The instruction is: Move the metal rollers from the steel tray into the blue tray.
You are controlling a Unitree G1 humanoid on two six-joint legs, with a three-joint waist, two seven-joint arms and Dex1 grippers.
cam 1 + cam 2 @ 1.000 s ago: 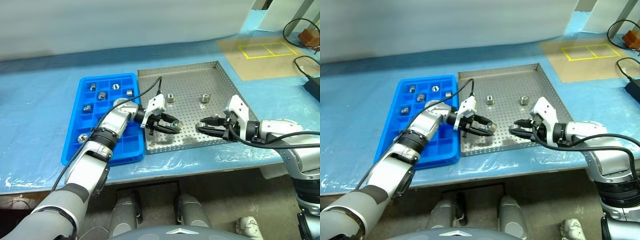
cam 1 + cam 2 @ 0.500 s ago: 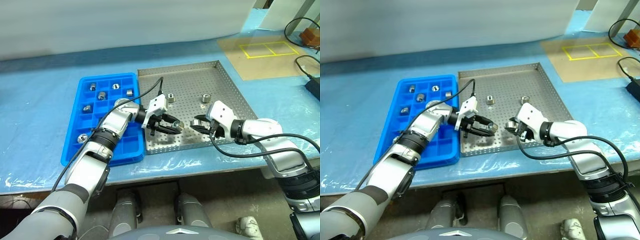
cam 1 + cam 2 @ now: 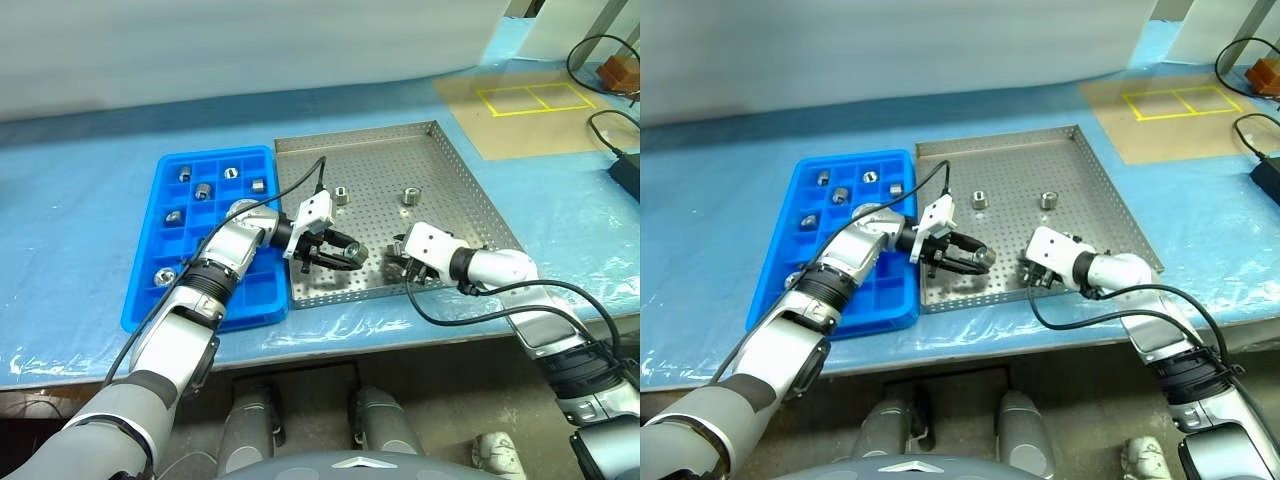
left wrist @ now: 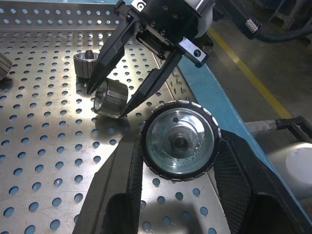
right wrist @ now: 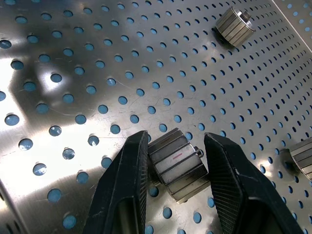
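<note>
Blue tray (image 3: 150,310): at 9 o'clock of the scene, on the blue-covered bench, its long side against the steel tray's left rim. Gridded compartments.
Rollers in blue tray: six, each in its own compartment. Four sit toward the far end, e.g. (image 3: 203,191); one mid-tray (image 3: 174,216); one near the front left corner (image 3: 160,274).
Left gripper (image 3: 345,252): over the steel tray's front left part, pointing toward 3 o'clock. Fingers (image 4: 122,185) closed on a roller (image 4: 179,140), its round face toward the wrist camera. The roller is lifted off the perforated floor.
Steel tray (image 3: 455,165): centre of the scene, square, perforated floor, low rim.
Rollers loose on steel tray: one at 12 o'clock of the left gripper (image 3: 341,196); one further toward 3 o'clock (image 3: 410,196). Both stand apart from either gripper.
Right gripper (image 3: 397,262): at the steel tray's front edge, pointing toward 9 o'clock, facing the left gripper. Fingers (image 5: 129,185) narrowly parted, one on each side of a roller lying on its side (image 5: 178,163) on the tray floor. Whether they press it cannot be told.
Cables (image 3: 600,90): at 2 o'clock, on the bench's far right.
</note>
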